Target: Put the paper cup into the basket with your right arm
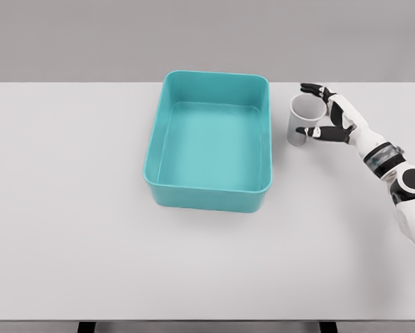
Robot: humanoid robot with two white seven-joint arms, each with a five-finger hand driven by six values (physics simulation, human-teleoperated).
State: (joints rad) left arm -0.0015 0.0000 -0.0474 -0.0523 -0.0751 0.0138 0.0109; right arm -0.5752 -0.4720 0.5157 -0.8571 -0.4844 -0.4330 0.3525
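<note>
A white paper cup point(302, 118) stands upright on the table just right of the teal basket point(209, 195). My right hand point(320, 111) is at the cup's right side, its fingers spread around the cup with the thumb near the front and the other fingers behind the rim. The fingers are close to the cup, but I cannot tell whether they touch it. The cup still rests on the table. The basket is a rectangular tub with nothing inside it. The left arm does not show.
The white table point(69, 208) reaches to a front edge near the bottom of the picture. My right forearm point(388, 163) comes in from the right edge.
</note>
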